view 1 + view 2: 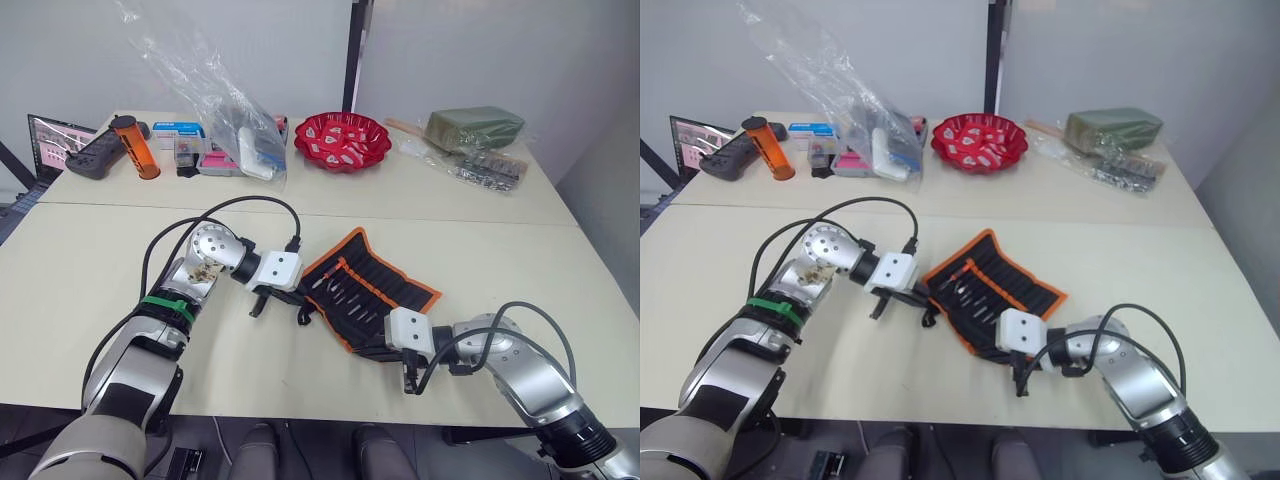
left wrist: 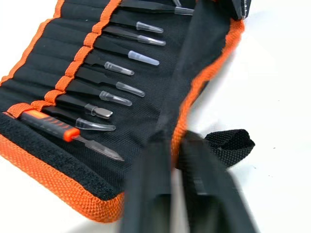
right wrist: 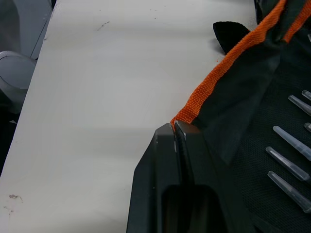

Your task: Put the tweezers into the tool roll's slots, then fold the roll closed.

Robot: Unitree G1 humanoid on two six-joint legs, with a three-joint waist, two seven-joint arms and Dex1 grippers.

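Both grippers, left (image 1: 278, 303) and right (image 3: 175, 128), pinch the tool roll (image 1: 395, 285) flap's orange edging; lift evenly, folding over the seated tweezers (image 2: 109, 68).

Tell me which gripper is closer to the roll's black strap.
Left. The left gripper pinches the tool roll's edge beside the strap; the right gripper grips the orange edging farther along.

Both arms are brushed silver metal with white boxy wrist blocks, looping black cables and black-fingered pincers, the left arm (image 1: 165, 320) banded by a green strap (image 1: 167, 307) behind its wrist block.
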